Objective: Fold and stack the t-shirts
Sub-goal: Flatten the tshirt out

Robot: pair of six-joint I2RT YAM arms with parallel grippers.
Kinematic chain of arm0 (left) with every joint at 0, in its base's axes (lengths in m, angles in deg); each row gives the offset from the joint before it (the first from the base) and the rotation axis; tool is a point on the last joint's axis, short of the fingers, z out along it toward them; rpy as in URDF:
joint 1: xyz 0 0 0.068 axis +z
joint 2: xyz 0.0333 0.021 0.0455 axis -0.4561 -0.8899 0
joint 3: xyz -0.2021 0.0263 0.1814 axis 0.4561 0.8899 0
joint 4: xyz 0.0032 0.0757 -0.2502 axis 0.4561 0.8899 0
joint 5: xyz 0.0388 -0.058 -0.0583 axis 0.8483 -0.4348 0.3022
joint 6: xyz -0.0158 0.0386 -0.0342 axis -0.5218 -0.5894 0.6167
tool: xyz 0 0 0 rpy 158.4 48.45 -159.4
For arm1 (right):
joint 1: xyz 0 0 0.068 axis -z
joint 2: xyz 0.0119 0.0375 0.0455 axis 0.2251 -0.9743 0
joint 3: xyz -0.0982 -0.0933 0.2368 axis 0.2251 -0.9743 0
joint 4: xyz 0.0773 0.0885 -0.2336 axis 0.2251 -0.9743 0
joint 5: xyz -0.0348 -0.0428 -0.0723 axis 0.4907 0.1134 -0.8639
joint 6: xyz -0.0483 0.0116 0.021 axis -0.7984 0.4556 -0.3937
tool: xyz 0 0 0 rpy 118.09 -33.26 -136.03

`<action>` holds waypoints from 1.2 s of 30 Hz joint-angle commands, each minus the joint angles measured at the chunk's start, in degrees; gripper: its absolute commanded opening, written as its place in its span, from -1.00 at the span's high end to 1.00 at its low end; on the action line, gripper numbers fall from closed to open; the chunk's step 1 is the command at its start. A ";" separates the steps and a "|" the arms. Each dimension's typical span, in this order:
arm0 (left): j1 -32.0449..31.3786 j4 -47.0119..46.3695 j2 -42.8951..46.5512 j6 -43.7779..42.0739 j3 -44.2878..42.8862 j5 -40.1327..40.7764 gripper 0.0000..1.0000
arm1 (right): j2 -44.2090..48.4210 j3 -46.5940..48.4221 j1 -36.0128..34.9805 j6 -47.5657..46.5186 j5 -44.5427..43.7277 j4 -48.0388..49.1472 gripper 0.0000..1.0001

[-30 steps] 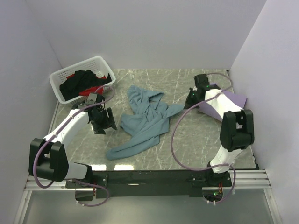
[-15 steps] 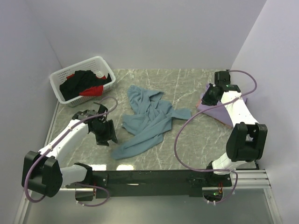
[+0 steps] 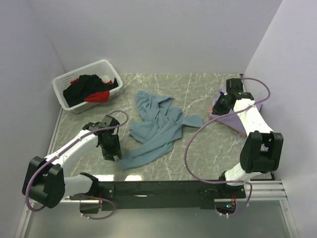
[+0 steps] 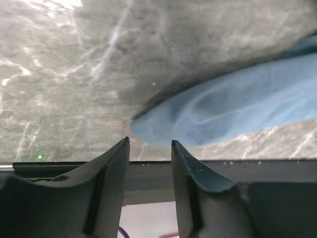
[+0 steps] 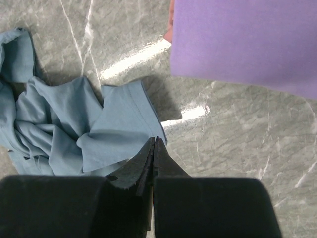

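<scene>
Your left claw [image 4: 150, 144], jaws narrowly apart and empty, hovers at the tip of the crumpled dusty teal-blue cloth t-shirt [image 4: 233, 106] by the near edge of the grey marbled desk [image 4: 59, 74], right claw [image 5: 153, 142] closed empty: pinch short and you'll likely grab bare stone.

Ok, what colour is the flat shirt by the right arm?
The flat shirt is plain lavender-purple; the right wrist view shows it best.

At my left wrist the teal-blue shirt [image 4: 233, 111] runs off the right edge. At my right wrist the lavender shirt [image 5: 242, 39] is cut by the top and right edges, and a reddish sliver [image 5: 169, 20] beside it is too slight to name. From above, my right arm [image 3: 252, 116] hides part of the lavender cloth.
</scene>
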 commanded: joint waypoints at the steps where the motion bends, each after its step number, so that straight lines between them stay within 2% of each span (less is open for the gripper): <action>1: -0.40 0.42 0.48 2.79 -0.32 4.02 0.13 | 2.42 -0.29 -0.13 -0.86 0.97 0.04 1.00; 13: -1.71 -4.76 -5.14 5.25 4.16 -0.54 0.15 | 1.46 0.67 -0.13 -1.12 2.72 0.48 1.00; 21: -1.89 -8.10 -7.95 6.57 4.60 0.33 0.19 | 1.37 0.50 -0.13 -1.56 3.34 0.57 1.00; 22: -1.89 -8.19 -8.22 6.57 4.60 0.16 0.23 | 1.28 0.50 -0.13 -1.65 3.43 0.48 1.00; 25: -1.89 -8.28 -8.84 6.39 4.69 0.07 0.59 | 1.10 0.58 -0.13 -1.82 3.69 0.39 1.00; 26: -1.98 -8.19 -8.84 6.39 4.51 0.16 0.87 | 1.10 0.58 -0.13 -1.82 3.78 0.48 1.00; 27: -1.98 -7.93 -8.49 6.22 4.34 0.16 0.98 | 0.76 0.58 -0.13 -1.91 3.78 0.48 1.00; 30: -1.89 -2.67 -5.78 5.87 -0.13 4.54 0.99 | -0.29 1.02 -0.13 -2.96 3.95 0.30 1.00; 31: -1.80 0.83 -4.80 5.78 -4.24 5.42 0.99 | -0.74 1.28 -0.13 -3.14 3.96 0.22 1.00; 32: -1.63 2.78 -3.84 5.78 -6.45 9.87 0.99 | -1.26 1.98 -0.13 -3.49 4.04 0.04 1.00; 36: 2.84 9.03 -1.02 3.85 -15.51 16.40 0.99 | -5.03 4.01 -0.74 -4.54 5.44 0.13 0.99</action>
